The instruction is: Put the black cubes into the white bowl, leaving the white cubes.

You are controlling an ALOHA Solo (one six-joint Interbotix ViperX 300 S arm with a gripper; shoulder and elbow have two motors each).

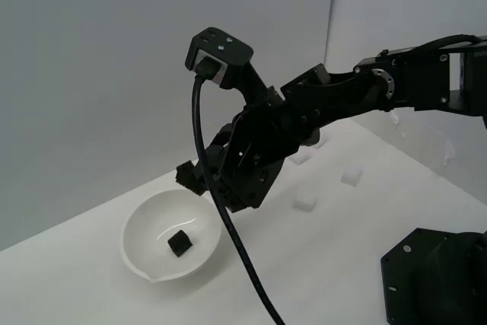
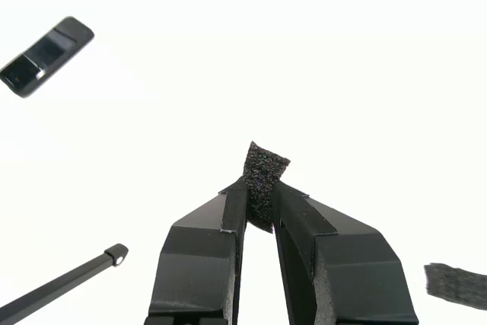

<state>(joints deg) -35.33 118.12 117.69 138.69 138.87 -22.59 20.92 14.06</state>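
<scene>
Tool (image 2: 259,203) pinching black cube (image 2: 262,180), above white bowl's (image 1: 141,222) far rim

The exterior view looks down at an angle from off the arm, far enough back to take in the white bowl (image 1: 172,245), the arm and the pale surface (image 1: 327,256). The wrist view looks along the gripper (image 2: 259,202) from close behind its fingers. Both views share the gripper and the black cube (image 2: 262,182) it clasps.

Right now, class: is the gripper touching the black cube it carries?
Touching. The wrist view shows the gripper shut on the black cube, both fingers pressed against its sides.
</scene>
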